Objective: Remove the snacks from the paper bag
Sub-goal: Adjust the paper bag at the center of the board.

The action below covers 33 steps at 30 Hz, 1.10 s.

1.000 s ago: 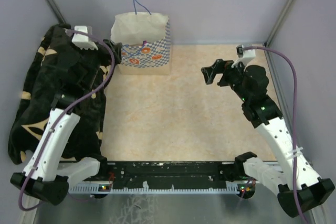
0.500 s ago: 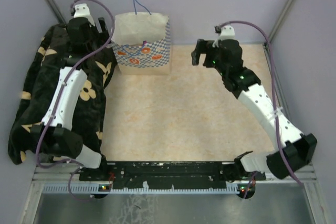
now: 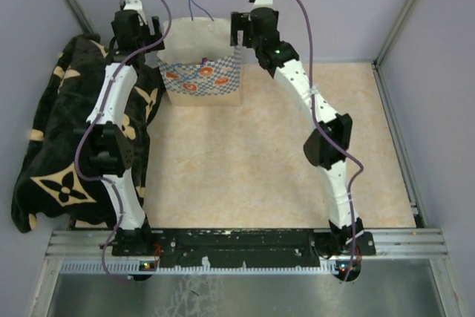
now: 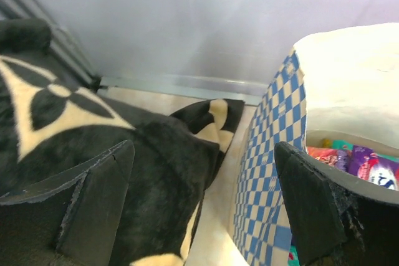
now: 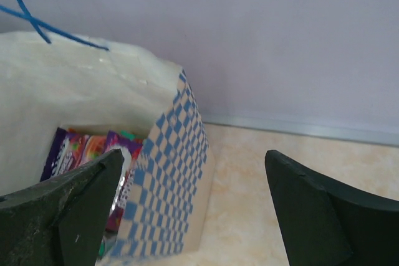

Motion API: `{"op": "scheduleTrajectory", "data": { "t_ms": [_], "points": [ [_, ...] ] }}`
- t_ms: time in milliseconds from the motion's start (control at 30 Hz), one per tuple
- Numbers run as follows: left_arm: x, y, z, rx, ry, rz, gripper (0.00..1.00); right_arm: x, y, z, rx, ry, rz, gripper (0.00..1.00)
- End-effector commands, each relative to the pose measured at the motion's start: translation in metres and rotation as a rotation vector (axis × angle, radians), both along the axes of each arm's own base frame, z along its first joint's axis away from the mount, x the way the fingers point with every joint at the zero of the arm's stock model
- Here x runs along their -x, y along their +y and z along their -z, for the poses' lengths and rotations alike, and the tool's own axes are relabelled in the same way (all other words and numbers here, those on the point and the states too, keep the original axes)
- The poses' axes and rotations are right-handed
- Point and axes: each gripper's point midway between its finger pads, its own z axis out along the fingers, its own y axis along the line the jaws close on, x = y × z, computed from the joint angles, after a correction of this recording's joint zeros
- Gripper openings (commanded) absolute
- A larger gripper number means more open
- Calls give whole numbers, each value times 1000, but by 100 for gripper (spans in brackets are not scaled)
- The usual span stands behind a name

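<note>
At the near edge we see a dark metal rail [image 3: 245,239] carrying both arm bases, and beyond it a beige speckled table [image 3: 245,161] enclosed by pale lilac walls [image 3: 326,5]. A black blanket [image 3: 52,154] with cream flower motifs lies heaped along the table's left side and reaches toward the far corner. The paper bag [image 3: 204,79] stands upright at the far edge, close to the back wall and just beside the blanket. It is cream-white with a blue-and-white checkered band on its front and sides, orange-red round motifs on the front, and thin blue string handles [image 3: 197,7] rising above its open mouth. In the wrist views we look down into the bag and find the snacks [image 5: 81,151] lying at the bottom, glossy purple-pink packets with touches of orange and teal. The left gripper [image 3: 139,29] hangs at the bag's left side with its jaws spread wide and holding nothing; one finger is over the blanket and the other over the bag's mouth, so they straddle the checkered side wall. The right gripper [image 3: 249,31] hangs at the bag's right side, equally wide and empty, one finger over the bag's interior and the other over bare table. We cannot tell whether either gripper touches the paper.
</note>
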Motion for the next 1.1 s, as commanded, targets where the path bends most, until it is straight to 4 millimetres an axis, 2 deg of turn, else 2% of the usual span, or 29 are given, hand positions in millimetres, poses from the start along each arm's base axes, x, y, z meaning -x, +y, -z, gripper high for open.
{"op": "scheduleTrajectory", "data": {
  "t_ms": [0,133,233,367,467,600,667,733,800,867,967,1067],
  "points": [
    [-16,-17,-35,36,-117,100,99,-18,17,-34,15,-104,-36,97],
    [-24,-21,-34,28,-126,126,100,-30,25,-15,30,-123,-52,94],
    [-30,-25,-20,17,-93,154,100,-33,30,3,47,-94,-72,88],
    [-35,-26,-3,4,-49,158,99,-34,35,15,53,-71,-95,82],
    [-36,-25,10,-20,-14,164,96,-33,38,20,57,-57,-114,80],
    [-32,-28,24,-72,40,184,88,-28,45,27,43,-28,-153,72],
    [-30,-31,29,-98,63,193,80,-26,47,32,45,-9,-167,63],
    [-28,-31,34,-109,82,199,67,-24,46,38,55,12,-174,52],
    [-26,-33,38,-106,98,201,53,-20,44,42,73,32,-176,38],
    [-23,-34,38,-96,103,198,40,-17,40,40,87,40,-170,18],
    [-18,-37,33,-76,93,198,25,-10,35,37,94,43,-168,0],
    [-10,-43,24,-62,67,202,7,-3,30,26,90,32,-167,0]
  ]
}}
